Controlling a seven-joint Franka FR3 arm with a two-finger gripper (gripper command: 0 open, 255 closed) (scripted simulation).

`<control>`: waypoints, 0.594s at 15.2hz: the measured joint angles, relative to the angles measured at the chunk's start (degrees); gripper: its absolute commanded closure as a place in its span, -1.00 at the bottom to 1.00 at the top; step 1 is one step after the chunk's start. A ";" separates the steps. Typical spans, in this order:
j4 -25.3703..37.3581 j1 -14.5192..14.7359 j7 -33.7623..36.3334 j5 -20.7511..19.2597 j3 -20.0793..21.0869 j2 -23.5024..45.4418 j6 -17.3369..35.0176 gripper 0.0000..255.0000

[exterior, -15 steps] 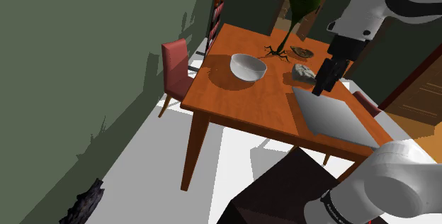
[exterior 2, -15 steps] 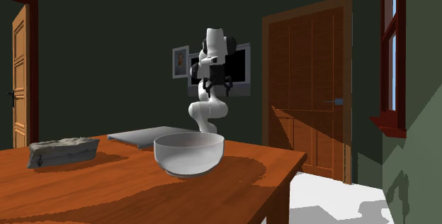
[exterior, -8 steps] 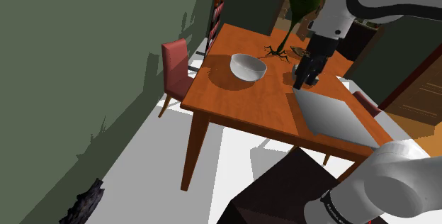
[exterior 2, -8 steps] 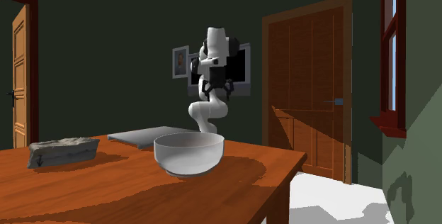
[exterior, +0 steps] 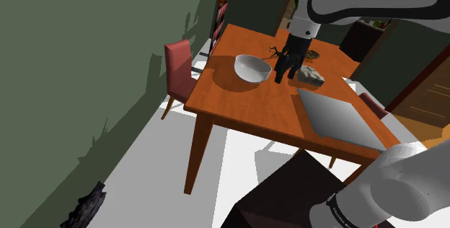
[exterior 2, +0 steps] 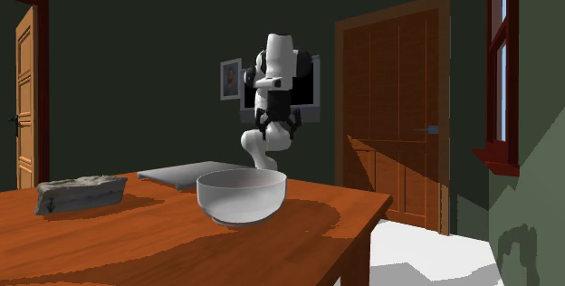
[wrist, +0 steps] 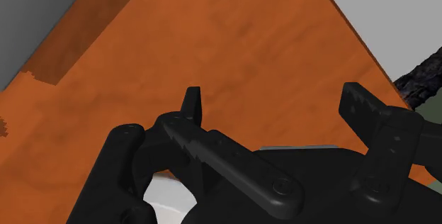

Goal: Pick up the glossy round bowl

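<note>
The round white bowl [exterior: 252, 68] stands upright on the orange wooden table [exterior: 252, 107], near the edge by the red chair. In the second exterior view the bowl [exterior 2: 242, 195] is close to the camera, with nothing in it that I can see. My black gripper [exterior: 285, 75] hangs well above the tabletop, a short way to the shoulder view's right of the bowl and not touching it. In the wrist view its fingers [wrist: 191, 105] stand wide apart over bare table [wrist: 234, 38]; the gripper [wrist: 276, 105] is open and holds nothing. It also shows far behind the bowl, gripper [exterior 2: 274, 128].
A grey stone-like lump [exterior: 311, 75] lies on the table, well away from the gripper and the bowl. A flat grey board [exterior: 339, 118] covers the table's near corner. A red chair [exterior: 179, 71] stands at the table's left edge. A dark twiggy plant base [exterior: 278, 52] sits behind the bowl.
The arm has swung to the shoulder view's left, from above the grey board past the stone to a spot still high and well short of the bowl, dropping closer to the tabletop. The bowl has not moved.
</note>
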 measured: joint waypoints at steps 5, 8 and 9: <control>7.98 -0.11 -0.80 -1.62 0.01 10.64 3.36 -1.00; 13.74 -0.14 -1.20 -2.56 0.04 17.00 4.39 -1.00; 15.64 -0.17 -1.36 -2.89 0.02 19.23 4.87 -1.00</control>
